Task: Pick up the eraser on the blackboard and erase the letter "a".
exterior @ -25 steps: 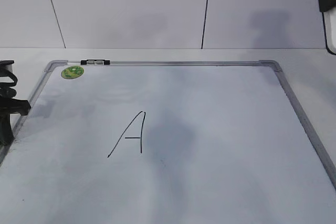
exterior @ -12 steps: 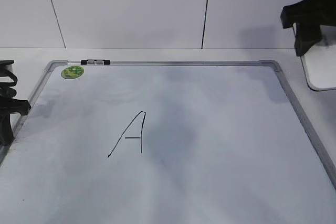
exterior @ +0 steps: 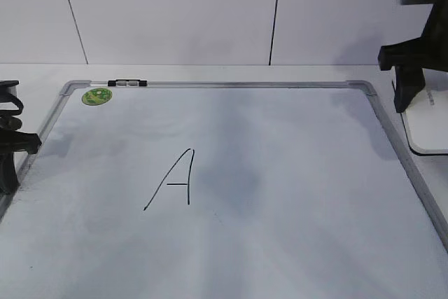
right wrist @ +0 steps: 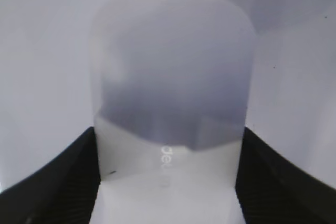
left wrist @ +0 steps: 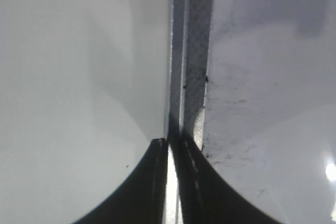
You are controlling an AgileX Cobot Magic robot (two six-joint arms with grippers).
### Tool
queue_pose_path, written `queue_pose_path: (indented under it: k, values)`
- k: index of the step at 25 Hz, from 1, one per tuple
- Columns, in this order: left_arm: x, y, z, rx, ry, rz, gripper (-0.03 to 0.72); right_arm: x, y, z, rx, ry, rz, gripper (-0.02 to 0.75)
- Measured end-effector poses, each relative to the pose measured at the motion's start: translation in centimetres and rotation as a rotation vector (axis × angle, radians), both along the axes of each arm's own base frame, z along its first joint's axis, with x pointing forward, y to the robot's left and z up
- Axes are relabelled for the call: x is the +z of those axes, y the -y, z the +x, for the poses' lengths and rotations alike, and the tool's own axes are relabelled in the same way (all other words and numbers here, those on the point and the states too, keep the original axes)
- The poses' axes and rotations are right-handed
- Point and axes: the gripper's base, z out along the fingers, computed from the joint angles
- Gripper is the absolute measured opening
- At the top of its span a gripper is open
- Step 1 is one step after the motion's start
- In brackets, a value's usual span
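The blackboard (exterior: 210, 84) lies flat, with a green sticker (exterior: 96, 96) at its far left corner. Only a tall capital "A" (exterior: 175, 180) shows on it; no small letter "a" is in view. My right gripper (exterior: 411, 75) is shut on the white eraser (exterior: 428, 127) and holds it flat just past the board's right frame, well above the table. In the right wrist view the eraser (right wrist: 170, 77) fills the gap between the fingers of that gripper (right wrist: 165, 182). My left gripper (exterior: 10, 155) is shut and empty at the board's left frame, and its tips (left wrist: 171, 148) sit over the frame strip (left wrist: 195, 51).
A small black-and-silver clip (exterior: 127, 83) sits on the board's far frame. A white wall with dark seams stands behind the table. The board's right frame (exterior: 399, 152) runs beside the eraser.
My right gripper has come down from the upper right corner with the eraser, which is now held well above the table beside the board's right frame. The left gripper has not moved.
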Motion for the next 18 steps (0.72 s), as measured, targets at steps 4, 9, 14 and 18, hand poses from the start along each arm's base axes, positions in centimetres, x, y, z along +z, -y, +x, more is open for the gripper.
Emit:
queue_pose_path:
  k: [4, 9, 14, 18]
  values:
    - [0.0, 0.0, 0.0, 0.001, 0.000, -0.002, 0.050, -1.4, 0.8, 0.9, 0.013, -0.058, 0.052, 0.561]
    - [0.0, 0.0, 0.0, 0.001, 0.000, -0.002, 0.055, -3.2, 1.6, 2.1, 0.026, -0.113, 0.086, 0.561]
    - [0.0, 0.0, 0.0, 0.002, 0.000, -0.002, 0.057, -4.4, 1.7, 3.3, 0.039, -0.137, 0.108, 0.561]
    - [0.0, 0.0, 0.0, 0.002, 0.000, -0.002, 0.061, -6.2, 1.6, 4.0, 0.045, -0.182, 0.105, 0.561]
